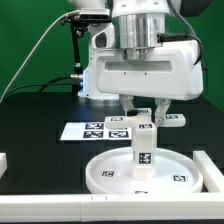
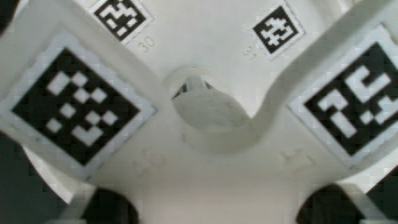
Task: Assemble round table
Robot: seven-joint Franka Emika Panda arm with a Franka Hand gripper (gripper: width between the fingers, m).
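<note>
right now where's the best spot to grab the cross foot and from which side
Probably from straight above, where the gripper hangs. The cross-shaped foot lies flat and seems to sit on top of the upright leg, so its sides are free. Close the fingers across one arm, since the arms look narrow enough to span.

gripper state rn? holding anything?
Gripper: shut on the cross-shaped foot, held over the leg standing on the round disc.
</note>
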